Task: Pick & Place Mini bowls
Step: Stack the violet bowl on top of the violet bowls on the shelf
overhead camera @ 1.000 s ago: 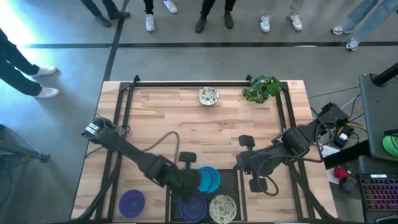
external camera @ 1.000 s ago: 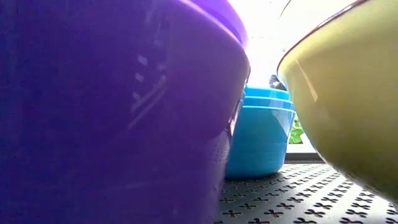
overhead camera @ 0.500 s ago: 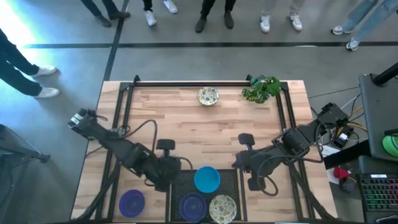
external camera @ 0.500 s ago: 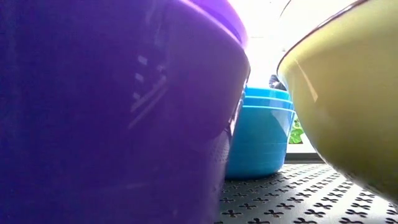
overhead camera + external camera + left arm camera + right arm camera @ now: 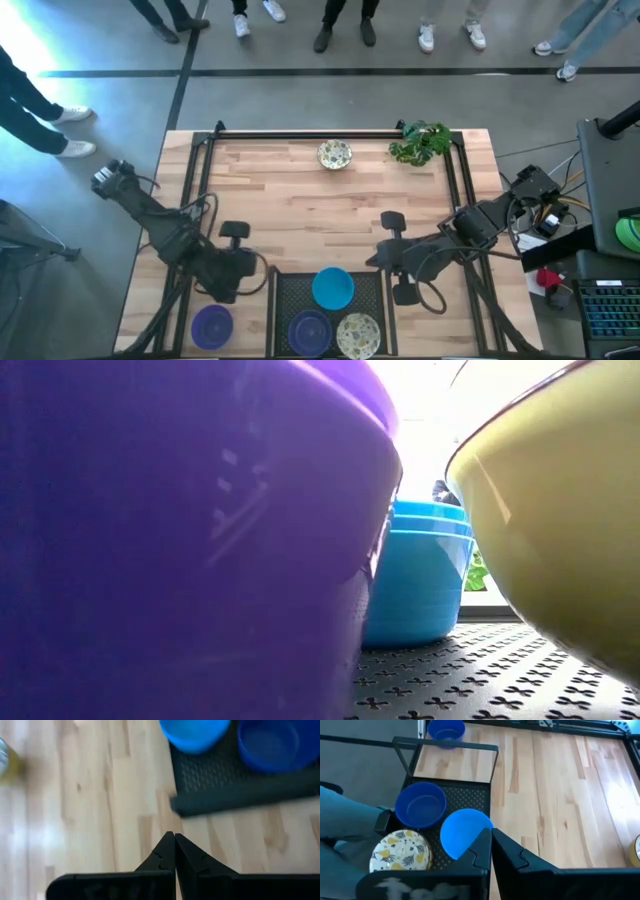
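Blue bowl (image 5: 332,288) now sits in tray (image 5: 372,290); my left tool (image 5: 232,292) pulled off, pressed together, empty — purple bowl (image 5: 335,154) next.

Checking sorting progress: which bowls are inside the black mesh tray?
In the tray: the blue bowl, one purple bowl and one speckled cream bowl. Outside on the table: another purple bowl and speckled bowl.

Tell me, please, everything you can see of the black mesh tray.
The tray is a black rectangle of perforated mesh with a raised rim, lying flat at the table's near edge between the two arms. It holds a blue bowl, a purple bowl and a speckled cream bowl. Neither hand touches it.
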